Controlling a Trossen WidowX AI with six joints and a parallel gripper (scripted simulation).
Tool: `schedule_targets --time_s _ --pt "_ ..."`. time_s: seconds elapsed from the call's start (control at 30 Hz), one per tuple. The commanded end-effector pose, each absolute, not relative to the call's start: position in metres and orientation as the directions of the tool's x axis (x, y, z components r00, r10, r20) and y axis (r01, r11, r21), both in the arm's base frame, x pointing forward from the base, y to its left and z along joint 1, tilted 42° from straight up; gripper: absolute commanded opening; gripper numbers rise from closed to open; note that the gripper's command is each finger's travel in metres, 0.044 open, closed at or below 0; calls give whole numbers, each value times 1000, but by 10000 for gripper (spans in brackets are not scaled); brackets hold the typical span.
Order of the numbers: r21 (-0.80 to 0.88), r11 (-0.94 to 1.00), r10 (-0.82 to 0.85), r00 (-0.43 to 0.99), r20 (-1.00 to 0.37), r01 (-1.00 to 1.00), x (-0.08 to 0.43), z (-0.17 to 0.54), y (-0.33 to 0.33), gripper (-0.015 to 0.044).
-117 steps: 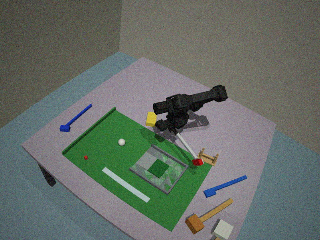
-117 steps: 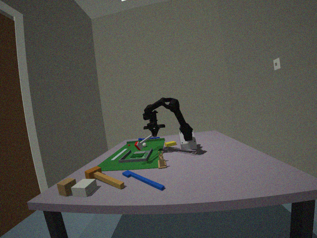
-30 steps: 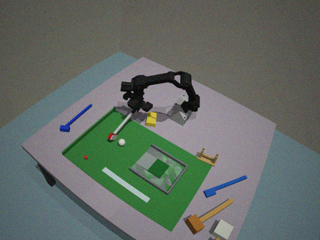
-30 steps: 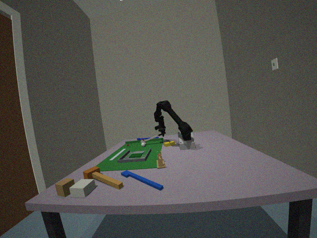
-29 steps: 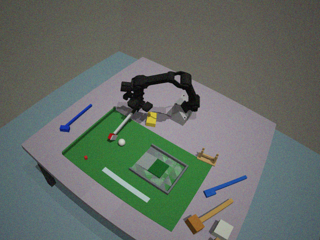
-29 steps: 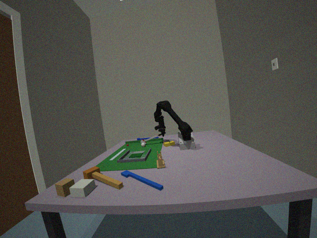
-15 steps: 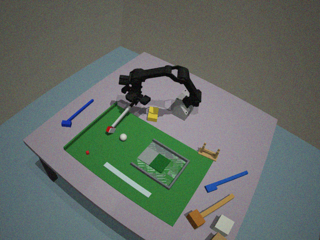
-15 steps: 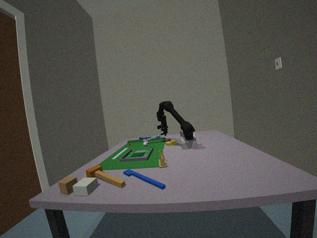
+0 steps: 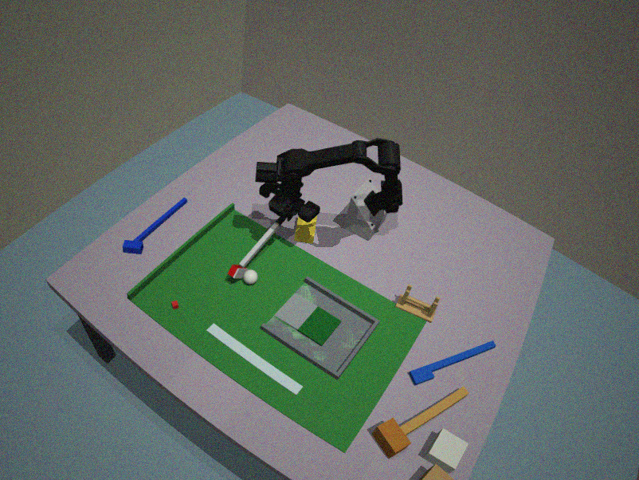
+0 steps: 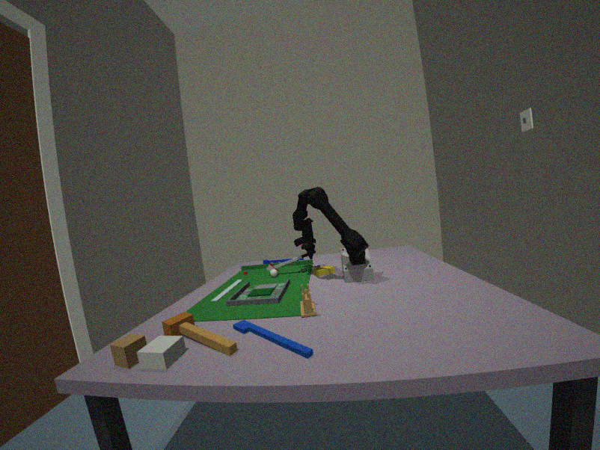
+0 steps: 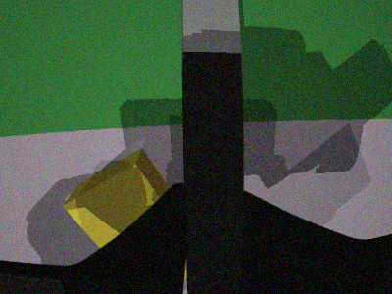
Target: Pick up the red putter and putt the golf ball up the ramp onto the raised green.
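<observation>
My gripper is shut on the black grip of the red putter. The putter's white shaft slants down from the fingers across the near part of the green mat. Its red head is low over the mat, right beside the white golf ball; I cannot tell whether they touch. The ball is on the ramp's side of the head. The pale ramp leads to the dark raised green, inside a grey border. The head is out of the wrist view.
A yellow block stands close below the gripper. A wooden stand is at the mat's corner. Blue clubs, an orange mallet and a white block lie outside the mat.
</observation>
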State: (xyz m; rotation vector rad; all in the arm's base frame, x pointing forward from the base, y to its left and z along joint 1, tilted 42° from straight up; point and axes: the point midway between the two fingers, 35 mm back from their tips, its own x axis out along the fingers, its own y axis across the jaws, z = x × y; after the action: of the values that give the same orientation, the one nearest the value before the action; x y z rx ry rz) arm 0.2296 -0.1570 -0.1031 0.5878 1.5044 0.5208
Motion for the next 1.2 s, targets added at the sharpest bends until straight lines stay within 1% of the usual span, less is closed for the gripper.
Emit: schedule_targets --time_s 0.0,0.23,0.6,1.17 --pt "654 756 653 20 -757 36 229 -70 -116 0" --pt "655 755 654 20 -756 35 227 -63 -110 0" --pt "653 756 653 20 -757 36 225 -21 -147 0" --pt "655 755 654 19 -756 40 226 -27 -143 0"
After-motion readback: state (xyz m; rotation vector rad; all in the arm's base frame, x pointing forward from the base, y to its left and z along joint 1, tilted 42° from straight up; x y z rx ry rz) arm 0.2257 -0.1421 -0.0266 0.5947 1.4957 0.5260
